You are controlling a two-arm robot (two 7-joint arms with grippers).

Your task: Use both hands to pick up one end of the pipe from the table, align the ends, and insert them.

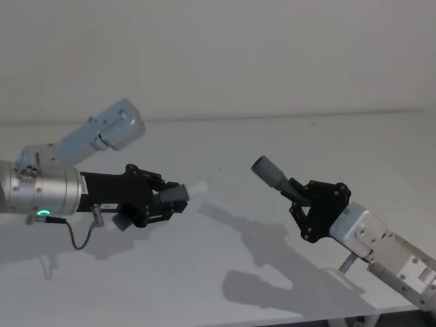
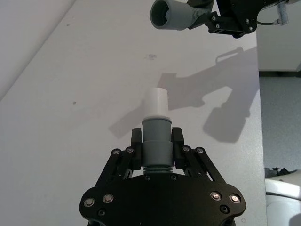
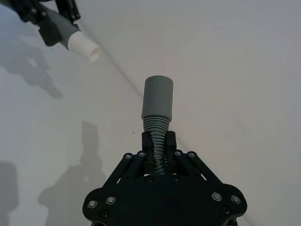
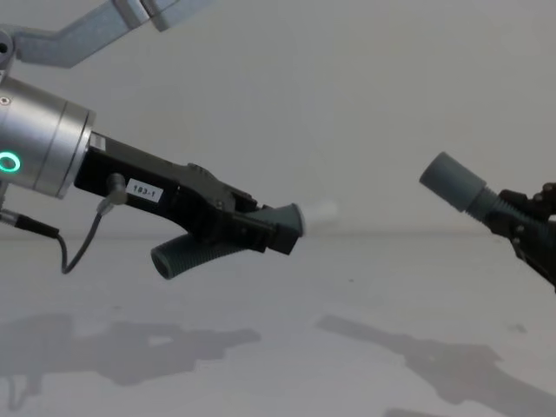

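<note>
Now, over the table [image 1: 225, 272], left gripper [image 1: 170, 197] pinches the white-tipped hose [image 2: 155, 141], right gripper [image 1: 298, 193] the cuffed hose [image 1: 270, 172], ends roughly facing for joining.

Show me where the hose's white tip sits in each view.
Head: white tip left of centre, on the left gripper's hose piece.
Left wrist: white tip mid-picture, ahead of that gripper.
Right wrist: white tip farther off, held by the other arm.
Chest: white tip near centre.
Shared landmark: the grey cuff facing it across a gap.
</note>
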